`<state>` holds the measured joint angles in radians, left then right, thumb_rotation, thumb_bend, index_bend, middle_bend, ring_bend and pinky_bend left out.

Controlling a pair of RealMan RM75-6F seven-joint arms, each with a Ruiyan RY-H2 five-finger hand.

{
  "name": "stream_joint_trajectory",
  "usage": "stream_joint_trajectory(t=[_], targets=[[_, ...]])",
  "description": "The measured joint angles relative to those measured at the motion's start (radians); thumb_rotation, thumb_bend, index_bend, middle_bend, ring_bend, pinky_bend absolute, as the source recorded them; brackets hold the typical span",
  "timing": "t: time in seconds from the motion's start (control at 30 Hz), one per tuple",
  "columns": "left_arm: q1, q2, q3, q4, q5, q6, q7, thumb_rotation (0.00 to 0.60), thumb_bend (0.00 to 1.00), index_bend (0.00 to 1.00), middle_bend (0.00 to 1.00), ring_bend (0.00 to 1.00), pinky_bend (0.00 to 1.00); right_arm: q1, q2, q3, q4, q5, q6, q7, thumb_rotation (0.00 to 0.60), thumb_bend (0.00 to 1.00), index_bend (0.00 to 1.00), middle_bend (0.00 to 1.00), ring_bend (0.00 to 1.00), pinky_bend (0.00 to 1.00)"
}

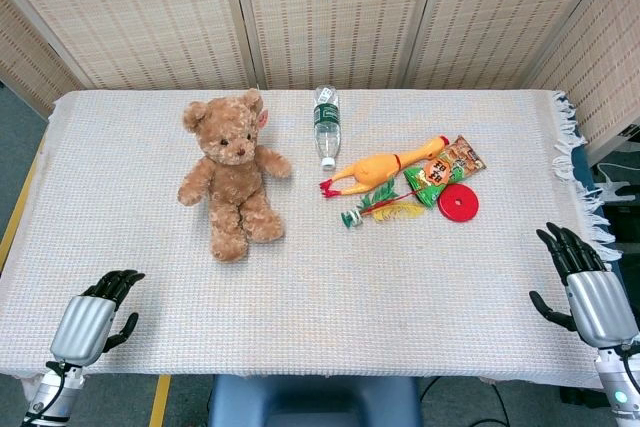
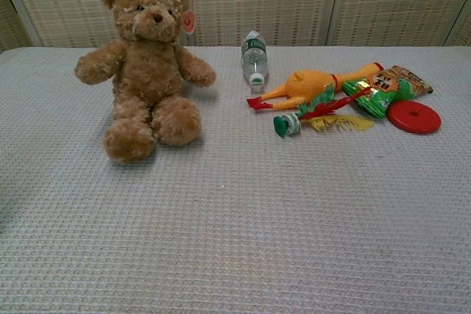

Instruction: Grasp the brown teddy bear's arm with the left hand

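My left hand (image 1: 92,319) hangs at the near-left corner of the bench (image 1: 300,277), about 7 o'clock in the head view, its dark fingers (image 1: 118,282) loosely curled toward the cloth and holding nothing. The chest view does not show it. From there the bear (image 1: 232,172) sits well away at 1 o'clock, upright on the left half of the bench, legs toward me, both arms held out. The arm nearer my left hand (image 1: 194,185) sticks out clear of the body, with bare cloth beneath it.

To do this step well, I judge I should travel up and forward toward 1 o'clock, open the fingers wider before arriving, and close around the mid-arm from outside, so the plush compresses rather than the bear toppling backward.

Beyond the bear, at its 3 o'clock, lie a bottle (image 1: 326,124), a rubber chicken (image 1: 385,167), a snack packet (image 1: 446,169) and a red disc (image 1: 458,203), all well apart from my path. My right hand (image 1: 585,282) waits at the near-right edge, about 4 o'clock, fingers extended and spread, empty.
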<state>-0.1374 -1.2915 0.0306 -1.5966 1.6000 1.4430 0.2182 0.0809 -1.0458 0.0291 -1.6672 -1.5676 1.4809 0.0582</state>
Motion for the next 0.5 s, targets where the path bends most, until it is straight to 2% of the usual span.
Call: stream_joint_trajectory(t=[0.27, 0.4, 0.5], targets=[[-0.004, -0.013, -0.001, 0.004, -0.027, -0.028, 0.025, 0.600, 0.41, 0.17, 0.19, 0.18, 0.47, -0.028, -0.004, 0.013, 0.007, -0.012, 0.080, 0.031, 0.600, 0.19, 0.00, 0.00, 0.00, 0.13], [-0.006, -0.047, -0.024, 0.010, -0.050, -0.024, 0.031, 0.600, 0.41, 0.06, 0.18, 0.18, 0.47, -0.036, -0.002, 0.016, 0.011, -0.019, 0.094, 0.061, 0.600, 0.19, 0.00, 0.00, 0.00, 0.13], [-0.011, -0.097, -0.064, 0.026, -0.086, -0.014, 0.038, 0.600, 0.40, 0.01, 0.16, 0.18, 0.46, -0.033, 0.000, 0.018, 0.011, -0.012, 0.082, 0.065, 0.600, 0.19, 0.00, 0.00, 0.00, 0.13]])
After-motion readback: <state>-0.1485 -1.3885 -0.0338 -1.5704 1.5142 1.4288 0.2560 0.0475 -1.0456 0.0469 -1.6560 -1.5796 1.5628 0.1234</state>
